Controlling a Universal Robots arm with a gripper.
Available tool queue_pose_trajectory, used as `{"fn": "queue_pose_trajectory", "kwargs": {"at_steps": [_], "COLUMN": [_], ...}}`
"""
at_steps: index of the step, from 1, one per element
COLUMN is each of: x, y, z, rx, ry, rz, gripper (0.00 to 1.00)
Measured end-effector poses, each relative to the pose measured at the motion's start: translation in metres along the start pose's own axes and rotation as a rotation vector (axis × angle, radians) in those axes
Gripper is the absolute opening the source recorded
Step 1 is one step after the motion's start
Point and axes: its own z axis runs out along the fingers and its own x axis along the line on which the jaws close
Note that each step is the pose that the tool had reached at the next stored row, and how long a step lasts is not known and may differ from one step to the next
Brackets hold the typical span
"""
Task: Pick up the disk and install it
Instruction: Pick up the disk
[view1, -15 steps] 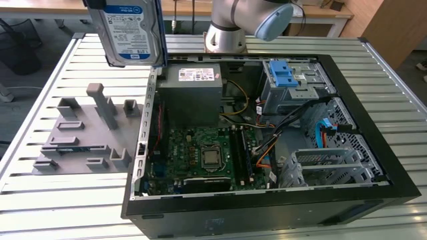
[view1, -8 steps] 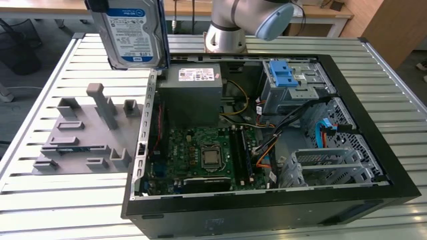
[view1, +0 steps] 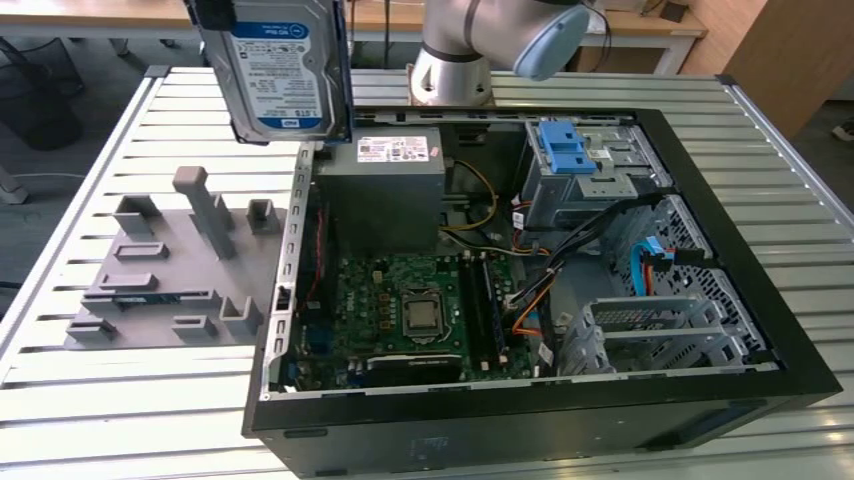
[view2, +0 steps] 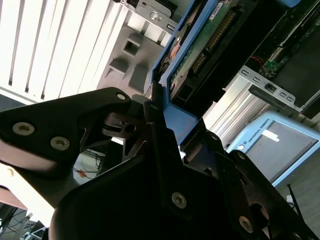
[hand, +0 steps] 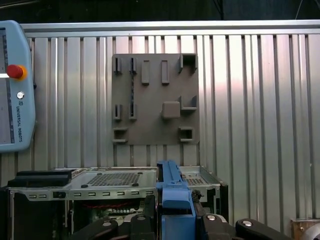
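Exterior view, disk (view1: 283, 70) upright, raised near computer case (view1: 534, 420), second wrist view, tool (view2: 165, 125) clamped on its blue rail (view2: 184, 114).

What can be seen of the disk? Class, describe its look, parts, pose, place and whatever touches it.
The disk is a flat silver hard drive with a white-and-blue label, edged by blue plastic rails. It hangs upright in the air, above the slatted table, near the open computer case's far corner on the exterior view's left. The second wrist view shows its green circuit-board side. The gripper is shut on its blue rail end.
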Motion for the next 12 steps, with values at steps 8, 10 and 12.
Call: {"fn": "queue_pose_trajectory", "kwargs": {"at_steps": [8,10,12], "x": [0.0055,0.0071,0.0086], "y": [-0.0121,-0.0154,-0.0186], "z": [0.0002,0.0003,0.0003], "rx": [-0.0001,-0.0001,-0.0002], "ry": [0.0001,0.0001,0.0001], "rz": [0.000,0.000,0.000], "gripper": [0.36,0.36,0.36]}}
